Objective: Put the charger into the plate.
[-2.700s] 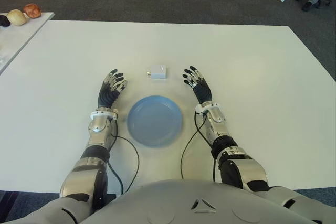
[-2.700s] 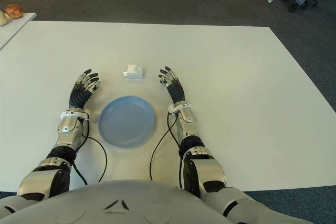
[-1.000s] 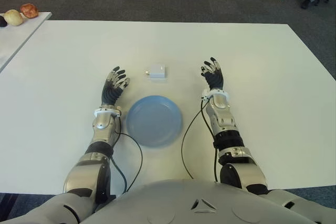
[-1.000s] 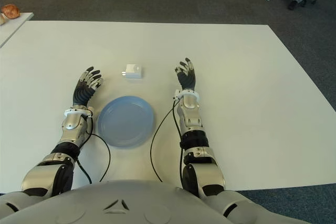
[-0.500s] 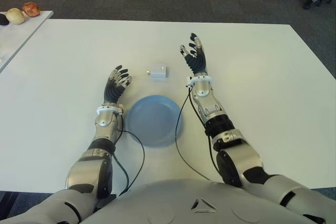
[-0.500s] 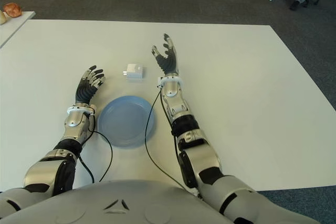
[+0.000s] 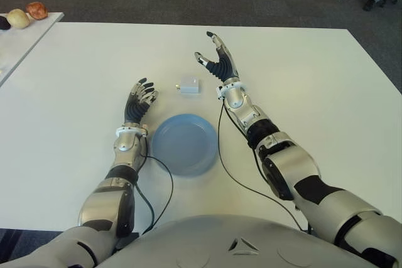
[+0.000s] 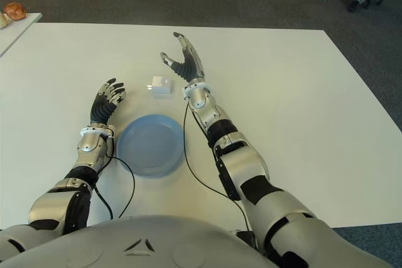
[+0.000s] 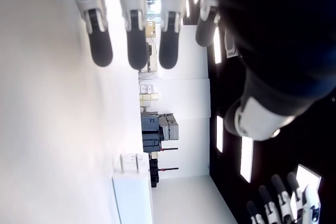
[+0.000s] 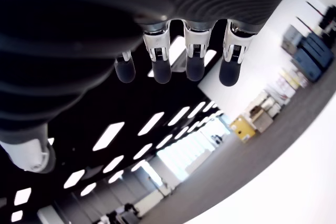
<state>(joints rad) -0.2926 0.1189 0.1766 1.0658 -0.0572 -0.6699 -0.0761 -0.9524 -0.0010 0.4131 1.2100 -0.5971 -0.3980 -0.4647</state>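
Two head eyes look down on one table point(image 7: 326, 92); wrist cameras face fingertips closely.

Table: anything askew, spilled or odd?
Nothing stands out. The charger lies flat on the white table, just beyond the empty blue plate. The right hand, open, is raised beside the charger; the left hand, open, shows left of the plate.
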